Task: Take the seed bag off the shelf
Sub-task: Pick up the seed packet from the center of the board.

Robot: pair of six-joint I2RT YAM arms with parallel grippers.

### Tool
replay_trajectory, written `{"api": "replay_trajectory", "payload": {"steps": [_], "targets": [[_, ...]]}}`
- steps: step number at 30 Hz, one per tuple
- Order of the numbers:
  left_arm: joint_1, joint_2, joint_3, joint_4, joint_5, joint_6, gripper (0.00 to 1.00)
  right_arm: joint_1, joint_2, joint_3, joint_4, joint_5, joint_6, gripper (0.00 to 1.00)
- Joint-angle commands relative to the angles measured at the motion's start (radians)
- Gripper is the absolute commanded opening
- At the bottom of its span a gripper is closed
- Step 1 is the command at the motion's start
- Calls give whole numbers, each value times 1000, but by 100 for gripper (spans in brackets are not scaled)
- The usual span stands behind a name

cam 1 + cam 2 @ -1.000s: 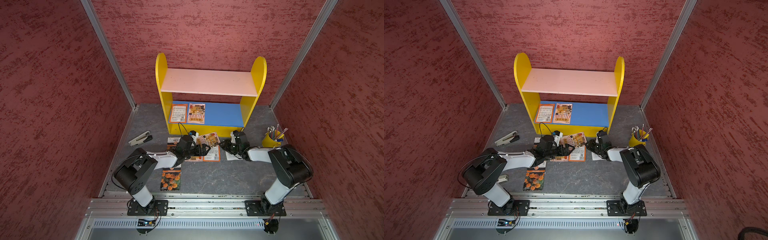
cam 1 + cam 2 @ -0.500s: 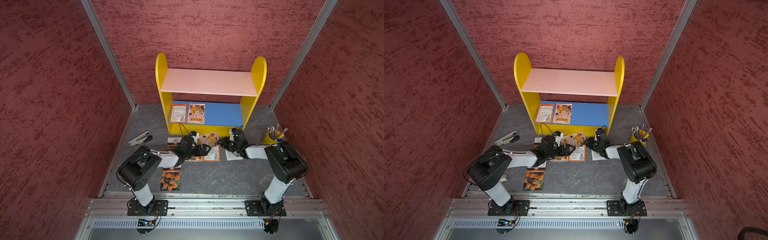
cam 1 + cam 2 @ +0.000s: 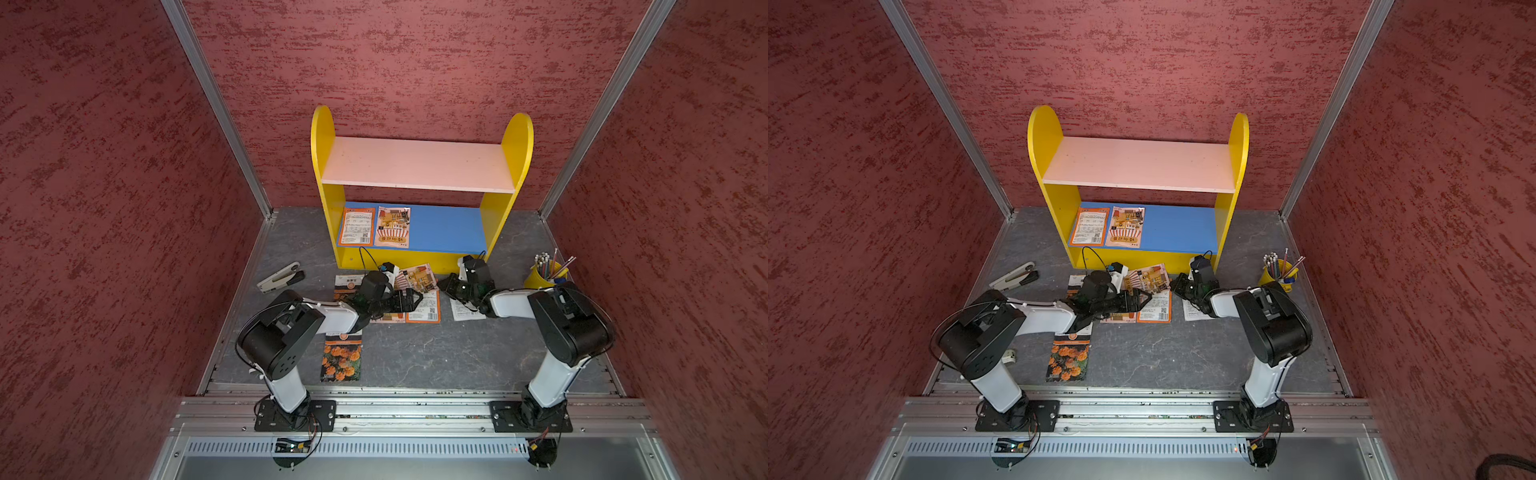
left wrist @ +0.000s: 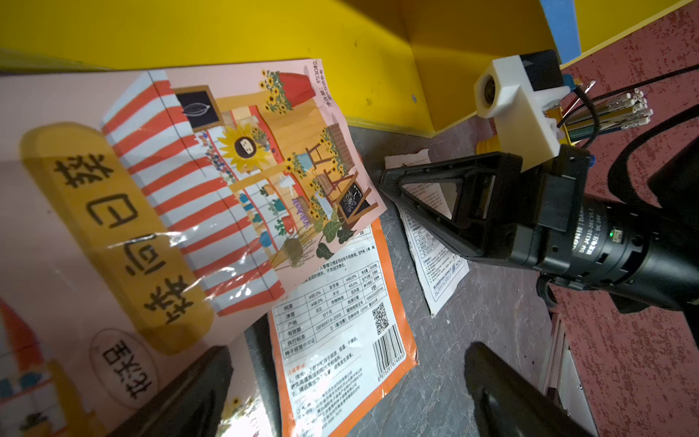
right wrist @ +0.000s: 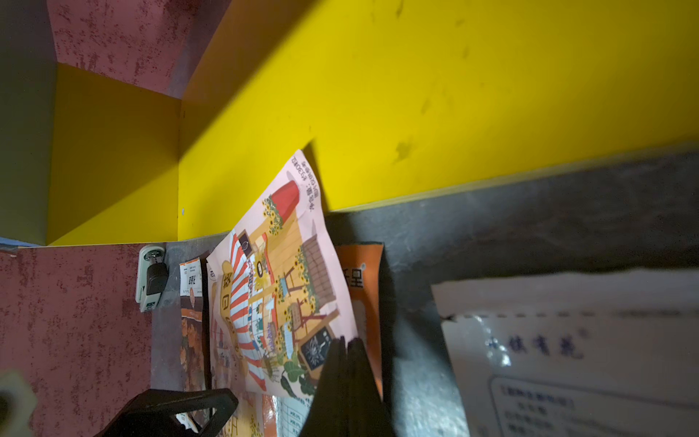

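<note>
The right gripper [image 5: 346,353] is pinched together on a corner of the pink seed bag [image 5: 272,302], which sits on the surface [image 3: 415,353], tilted against the foot of the shelf [image 3: 444,257]. The left gripper [image 4: 342,352] is spread wide beside the bag, holding nothing.

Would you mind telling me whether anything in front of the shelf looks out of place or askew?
Yes: the pink sunflower packet is askew. It lies crooked over the orange-edged packet, with one corner seemingly propped against the yellow base strip of the shelf rather than flat on the floor.
</note>
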Motion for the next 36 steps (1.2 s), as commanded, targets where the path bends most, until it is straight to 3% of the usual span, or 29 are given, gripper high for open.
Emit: {"api": "replay_trajectory", "payload": {"steps": [1, 3, 7, 10, 25, 36], "targets": [[2, 21, 28, 23, 11, -1, 100, 7, -17, 1, 20, 5, -7, 0], [3, 24, 33, 20, 15, -1, 100, 6, -25, -4, 18, 4, -8, 1], [7, 23, 33, 17, 17, -2, 100, 8, -52, -26, 5, 33, -17, 19], [12, 11, 27, 15, 10, 3, 100, 10, -68, -37, -25, 55, -29, 26], [36, 17, 53, -60, -92, 63, 100, 54, -23, -25, 0, 53, -19, 30], [39, 68, 49, -43, -84, 56, 100, 75, -28, -26, -45, 104, -29, 37]]}}
